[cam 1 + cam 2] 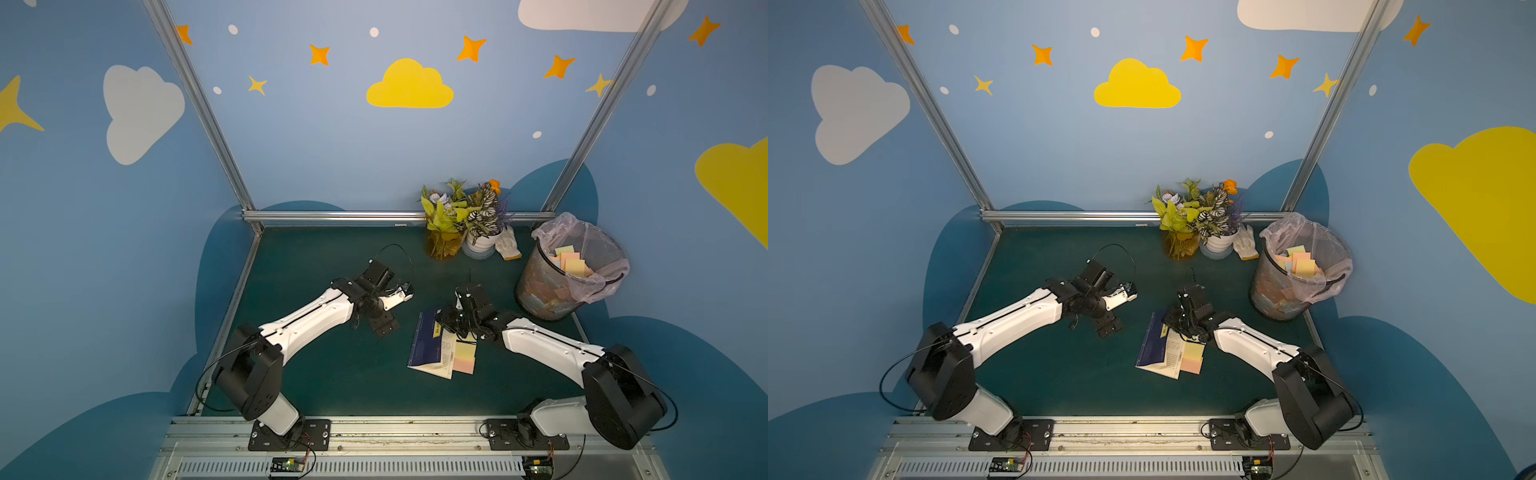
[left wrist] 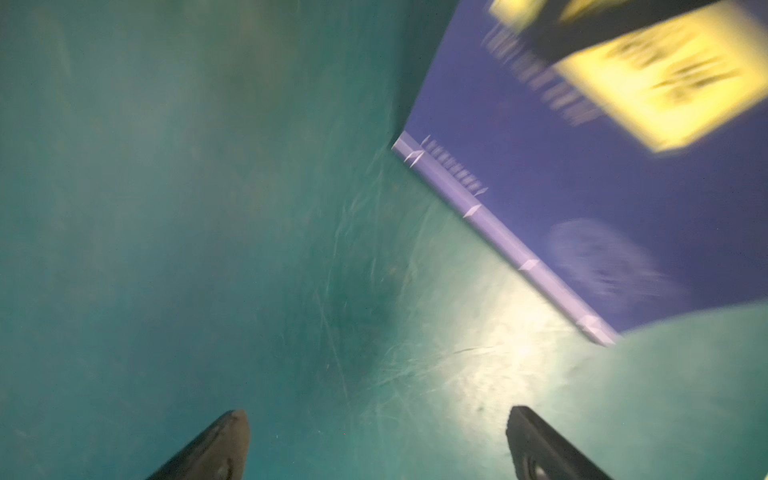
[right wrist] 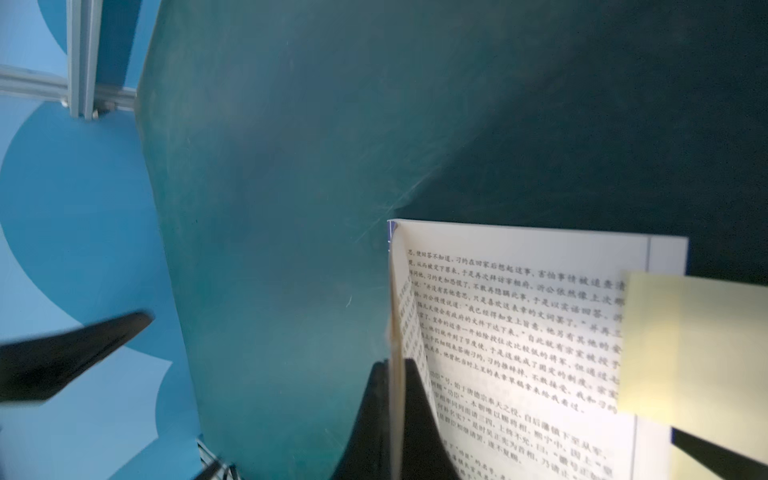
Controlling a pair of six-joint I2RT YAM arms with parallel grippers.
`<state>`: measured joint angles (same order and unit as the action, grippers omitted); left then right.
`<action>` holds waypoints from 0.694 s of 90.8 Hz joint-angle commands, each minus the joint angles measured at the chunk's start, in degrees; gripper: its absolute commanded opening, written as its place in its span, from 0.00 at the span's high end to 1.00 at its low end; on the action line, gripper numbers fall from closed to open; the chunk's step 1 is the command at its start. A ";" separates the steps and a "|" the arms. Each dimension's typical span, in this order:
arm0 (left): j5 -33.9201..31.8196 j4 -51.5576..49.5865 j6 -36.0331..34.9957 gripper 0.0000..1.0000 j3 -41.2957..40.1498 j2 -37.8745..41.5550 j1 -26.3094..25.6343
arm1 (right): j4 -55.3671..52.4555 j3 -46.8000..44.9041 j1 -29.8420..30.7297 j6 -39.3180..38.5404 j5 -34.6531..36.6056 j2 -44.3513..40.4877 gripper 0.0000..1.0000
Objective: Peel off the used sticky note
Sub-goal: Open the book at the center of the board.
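Both top views: the left arm runs from the near-left base toward the table centre with its wrist bent down. The left gripper points at the green table just left of the book and is clear of it. The right arm comes in from the near-right base, forearm low, wrist folded over the book's far end. The right gripper sits at the book's far edge; I can't read its fingers from here. The yellow sticky note is on the right edge of the open page and overhangs it. A pink note touches it on the near side. A mesh bin at far right holds loose notes.

Left wrist: blurred frame. The fingers are spread wide with nothing between them, only bare table below. The book's blue cover with its yellow label lies beyond, apart from the fingertips.

Right wrist: the fingers are pinched together on the book's lifted front leaf. The leaf is seen edge-on, standing up off the printed page. The sticky note lies flat on that page at its outer margin, untouched and apart from the fingertips.
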<state>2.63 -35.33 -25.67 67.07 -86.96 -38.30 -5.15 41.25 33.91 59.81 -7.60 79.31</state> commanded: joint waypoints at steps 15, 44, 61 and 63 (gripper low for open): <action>3.14 4.60 -6.64 0.00 -10.44 8.97 -7.90 | -1.57 5.35 -2.56 4.16 -1.27 3.85 1.00; -12.30 27.44 -6.22 0.00 -20.14 7.61 -20.19 | -0.32 5.86 -3.84 6.66 -1.00 6.34 1.00; -18.04 36.69 -5.12 0.00 -21.45 4.65 -23.49 | 0.46 5.36 -3.94 7.77 0.25 6.73 1.00; -18.09 37.17 -4.88 0.00 -21.45 4.42 -23.62 | 0.52 5.40 -3.98 7.93 0.29 6.80 1.00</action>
<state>-11.29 -6.13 -31.75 45.89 -81.38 -61.01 -5.34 45.80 30.24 66.26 -8.27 85.34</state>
